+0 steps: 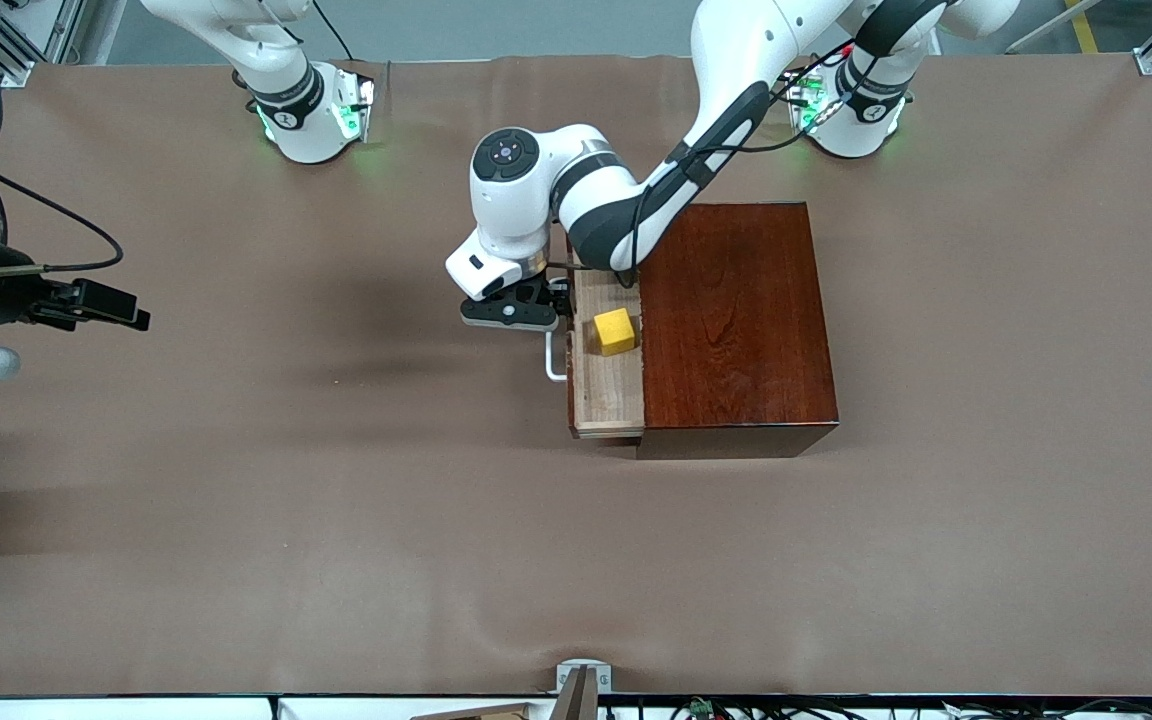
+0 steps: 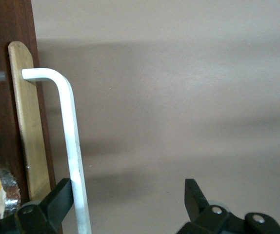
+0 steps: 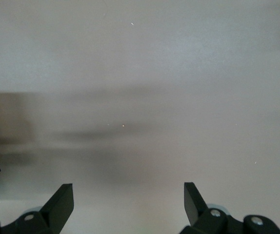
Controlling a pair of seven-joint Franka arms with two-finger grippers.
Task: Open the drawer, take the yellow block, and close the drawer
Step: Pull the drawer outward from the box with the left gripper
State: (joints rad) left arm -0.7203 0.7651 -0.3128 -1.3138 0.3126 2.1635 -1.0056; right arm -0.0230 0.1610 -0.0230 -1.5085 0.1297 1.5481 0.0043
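Your yellow block [image 1: 615, 331] sits in the drawer [image 1: 608, 385], which is pulled partway out of the mahogany box [image 1: 736, 320] toward the right arm's end of the desk [image 1: 336, 500], so the block lies exposed from above and free to be picked. The white bar handle [image 1: 553, 360] juts from the drawer front, and your left gripper [image 1: 513, 312] is at it; in the left wrist view the bar [image 2: 74, 146] runs just inside one finger [image 2: 59, 197] with the jaws spread wide, so the gripper grips nothing, but that finger hooks the bar from inside to pull the drawer further out. Your right gripper [image 3: 129, 204] waits, jaws wide and empty, over bare desk at the right arm's end, well apart from the box, leaving the left arm working room.
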